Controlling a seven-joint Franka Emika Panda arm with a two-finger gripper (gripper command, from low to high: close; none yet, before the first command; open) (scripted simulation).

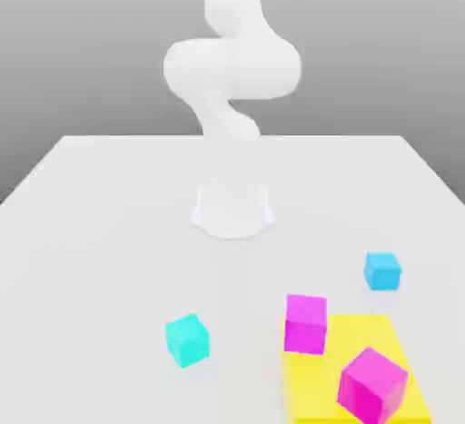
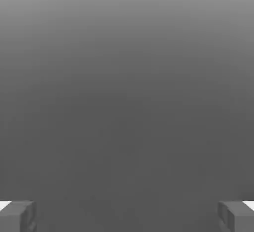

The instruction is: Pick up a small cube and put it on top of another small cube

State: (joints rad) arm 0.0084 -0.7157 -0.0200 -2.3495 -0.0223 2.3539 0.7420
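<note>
- exterior view: white robot arm (image 1: 233, 68) upright at the back of a pale table (image 1: 136, 231). the turquoise cube (image 1: 188, 340) sits alone on the tabletop, toward the exterior view's left; nothing is stacked on it.
- to the exterior view's right, a sky-blue cube (image 1: 382, 271) on the table, and two magenta cubes (image 1: 306, 324) on a yellow slab (image 1: 341, 359). no cube tops another, so picking and stacking both look left to do.
- hand view: the gripper (image 2: 127, 217) has its two fingers wide apart, nothing between them.
</note>
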